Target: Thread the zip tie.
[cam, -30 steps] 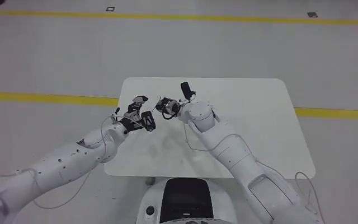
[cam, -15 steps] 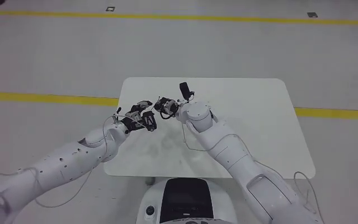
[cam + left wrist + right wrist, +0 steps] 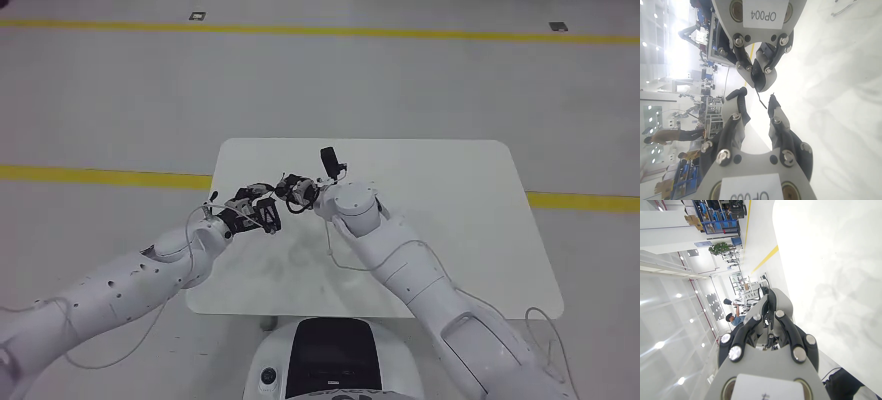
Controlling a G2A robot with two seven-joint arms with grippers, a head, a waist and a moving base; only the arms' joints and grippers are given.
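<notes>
The two tools meet in the air above the surface (image 3: pixel 450 220), over its left part and a little in from its left edge. The right tool (image 3: pixel 759 83) is clenched on the zip tie (image 3: pixel 762 101). Its pads are pressed together, and a thin dark end of the tie pokes out past the tips, bent at a slant. In the right wrist view the same tool (image 3: pixel 770 306) shows its fingers closed flat against each other, with the surface's rounded corner and edge (image 3: pixel 780 256) beyond.

The left tool (image 3: pixel 757 94) faces it tip to tip and is closing, with its fingers (image 3: pixel 741 98) still partly open. The free end of the tie hangs in the gap between them. It lies closer to one finger and appears to touch neither.

From above, the left tool (image 3: pixel 262 207) and the right tool (image 3: pixel 291 190) sit just beside each other. The surface stretches broad and bare from them to its right edge and toward its near edge. A yellow floor line (image 3: pixel 90 176) runs past the surface's left edge.
</notes>
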